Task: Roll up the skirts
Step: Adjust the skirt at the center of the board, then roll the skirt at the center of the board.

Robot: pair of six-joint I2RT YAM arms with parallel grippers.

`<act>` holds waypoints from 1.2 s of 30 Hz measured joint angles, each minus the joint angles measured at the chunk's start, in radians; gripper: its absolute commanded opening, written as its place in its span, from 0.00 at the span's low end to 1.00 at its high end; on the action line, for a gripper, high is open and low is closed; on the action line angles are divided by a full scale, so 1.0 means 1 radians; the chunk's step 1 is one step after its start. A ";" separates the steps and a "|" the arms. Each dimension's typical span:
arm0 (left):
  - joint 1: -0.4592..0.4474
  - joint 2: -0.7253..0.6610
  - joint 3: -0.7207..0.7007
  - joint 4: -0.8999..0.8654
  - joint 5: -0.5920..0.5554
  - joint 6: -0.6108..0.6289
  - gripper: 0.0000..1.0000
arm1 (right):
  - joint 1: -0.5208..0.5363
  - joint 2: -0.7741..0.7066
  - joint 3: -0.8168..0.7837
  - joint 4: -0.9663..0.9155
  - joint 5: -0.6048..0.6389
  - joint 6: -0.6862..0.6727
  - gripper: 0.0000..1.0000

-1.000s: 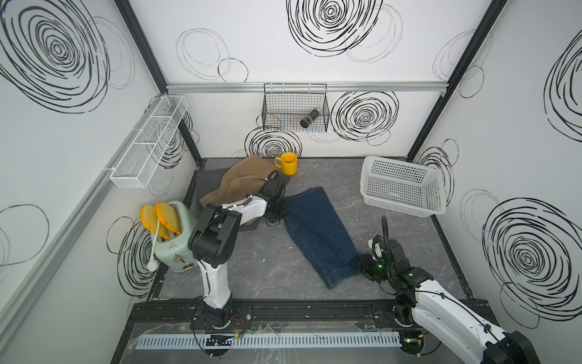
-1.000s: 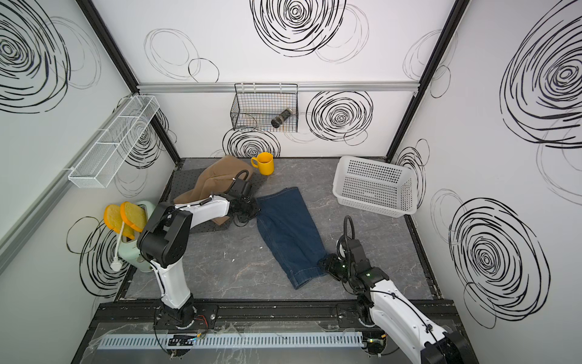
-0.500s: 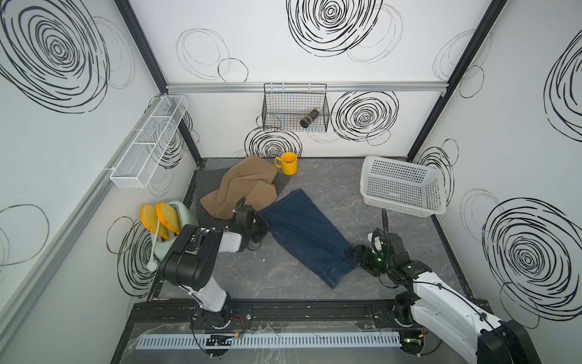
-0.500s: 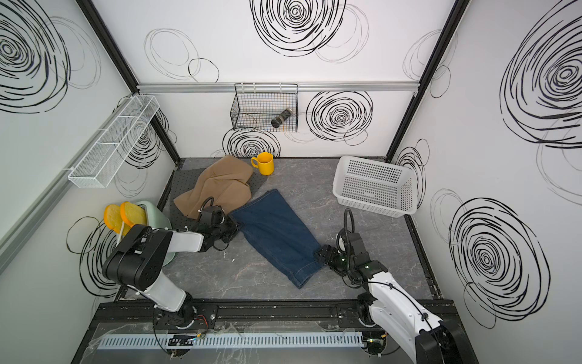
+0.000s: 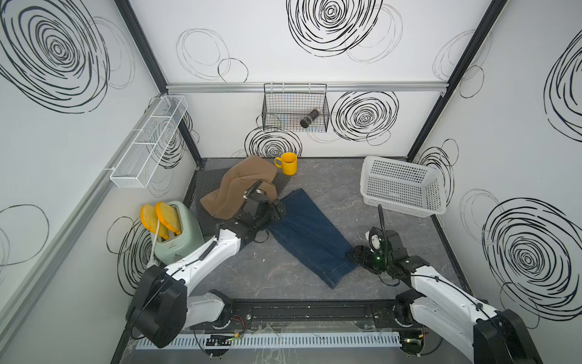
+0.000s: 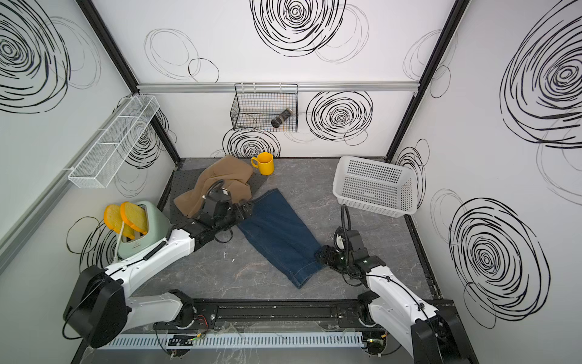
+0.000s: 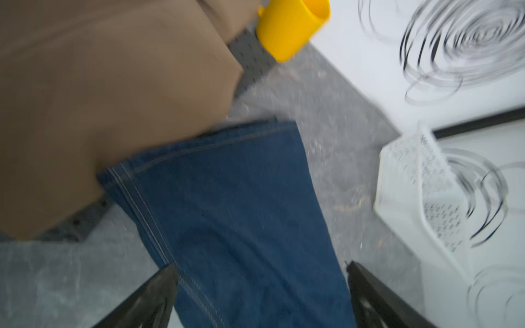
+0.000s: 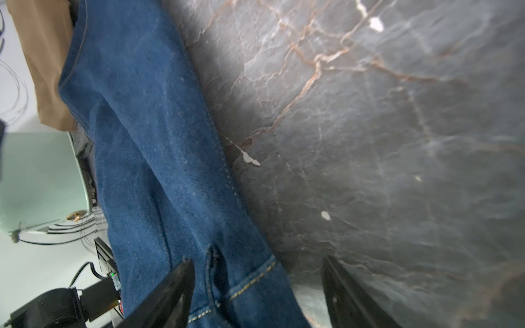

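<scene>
1. Denim skirt [image 5: 310,239], dark blue, stitched seams. It lies flat and unrolled on the grey marbled table [image 5: 340,192], mid-floor. Its long axis runs diagonally, with the far end toward the left wall and the hemmed end nearer and to the right.
2. Tan skirt [image 5: 242,186]. A crumpled, unrolled heap that meets the denim's far end and seems to overlap it.
3. Left gripper [image 5: 278,208]. It sits at the far end of that axis, just over the denim where it meets the tan cloth. The jaws are spread wide with denim below them and nothing clamped. The arm is bent sharply at the elbow, which sticks out to the left of its base.
4. Right gripper [image 5: 354,256]. It is at the opposite, hemmed end. The jaws are apart; the hem corner lies against one finger but is not pinched. The arm is folded with the forearm low.
5. Judgement: each arm is nearest one end, and a roll would run along the diagonal.
</scene>
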 measured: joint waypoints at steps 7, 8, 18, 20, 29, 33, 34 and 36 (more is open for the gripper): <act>-0.335 0.075 -0.022 -0.058 0.003 -0.205 0.97 | 0.000 0.020 0.016 -0.010 -0.029 -0.017 0.66; -0.354 0.099 -0.023 -0.058 0.010 -0.249 0.96 | 0.000 0.020 0.016 -0.014 -0.034 -0.019 0.64; -0.440 0.296 -0.052 0.093 0.135 -0.523 0.84 | 0.010 -0.026 0.018 -0.051 -0.065 -0.014 0.64; -0.443 0.311 -0.051 0.130 0.149 -0.545 0.51 | 0.014 -0.036 0.020 -0.060 -0.064 -0.015 0.64; -0.445 0.212 -0.223 0.225 0.112 -0.516 0.00 | 0.022 -0.027 0.074 -0.125 -0.059 -0.029 0.63; -0.465 -0.014 -0.426 0.294 0.037 -0.494 0.08 | 0.060 -0.022 0.102 -0.130 -0.059 -0.037 0.64; -0.474 -0.077 -0.479 0.309 0.011 -0.497 0.16 | 0.075 -0.014 0.106 -0.130 -0.056 -0.039 0.67; -0.485 -0.166 -0.568 0.349 -0.025 -0.510 0.34 | 0.104 0.009 0.109 -0.129 -0.049 -0.043 0.78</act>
